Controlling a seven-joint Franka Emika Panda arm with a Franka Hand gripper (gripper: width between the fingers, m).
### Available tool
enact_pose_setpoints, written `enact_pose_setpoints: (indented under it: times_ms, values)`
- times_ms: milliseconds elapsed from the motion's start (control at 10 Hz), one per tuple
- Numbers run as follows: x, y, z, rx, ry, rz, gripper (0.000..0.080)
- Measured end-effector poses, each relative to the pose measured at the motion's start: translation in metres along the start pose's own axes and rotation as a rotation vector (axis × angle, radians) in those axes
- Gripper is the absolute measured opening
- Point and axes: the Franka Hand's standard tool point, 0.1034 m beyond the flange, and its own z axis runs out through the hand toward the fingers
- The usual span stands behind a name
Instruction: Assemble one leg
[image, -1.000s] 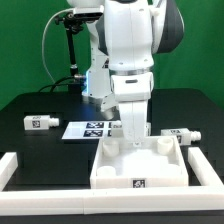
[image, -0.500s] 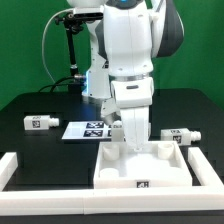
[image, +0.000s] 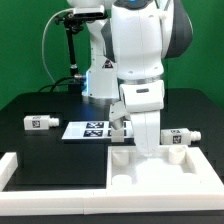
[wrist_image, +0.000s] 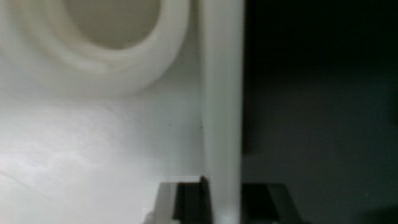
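My gripper (image: 147, 150) is shut on the rim wall of the large white square panel (image: 170, 172) and holds it low over the table at the front right of the exterior view. In the wrist view the rim (wrist_image: 217, 100) runs between my dark fingers (wrist_image: 182, 205), with a round socket (wrist_image: 116, 40) on the panel's inner face. One leg (image: 40, 122), a stubby white peg with a black-and-white tag, lies on the black table at the exterior view's left. Two more legs (image: 178, 137) lie at its right, behind the panel.
The marker board (image: 88, 129) lies flat on the table behind the panel. A low white border (image: 20, 168) runs along the table's front and left edge. The arm's base and cables (image: 72, 50) stand at the back.
The gripper has moved toward the exterior view's right and front, carrying the white panel with it. The legs have not moved.
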Motion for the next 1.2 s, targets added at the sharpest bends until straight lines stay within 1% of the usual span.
enact_pose_setpoints:
  times_ms: [200,300,500,600,700,800,900,1000,1100,1200]
  values:
    - [-0.001,0.000,0.000,0.000,-0.004,0.004,0.0054]
    - [-0.001,-0.001,0.001,0.001,-0.004,0.005,0.0141]
    - [-0.002,-0.001,0.001,0.002,-0.004,0.006,0.0420]
    - [-0.002,-0.001,0.002,0.002,-0.004,0.007,0.0420]
    - [-0.004,0.000,0.000,0.001,-0.005,0.016,0.0586]
    - [-0.011,0.003,-0.012,-0.008,-0.012,0.055,0.0630]
    - [-0.019,0.004,-0.028,-0.020,-0.024,0.086,0.0630]
    - [-0.022,0.007,-0.049,-0.040,-0.033,0.110,0.0646]
    - [-0.022,0.015,-0.073,-0.073,-0.037,0.151,0.0648]
    - [-0.021,0.010,-0.081,-0.095,-0.033,0.245,0.0648]
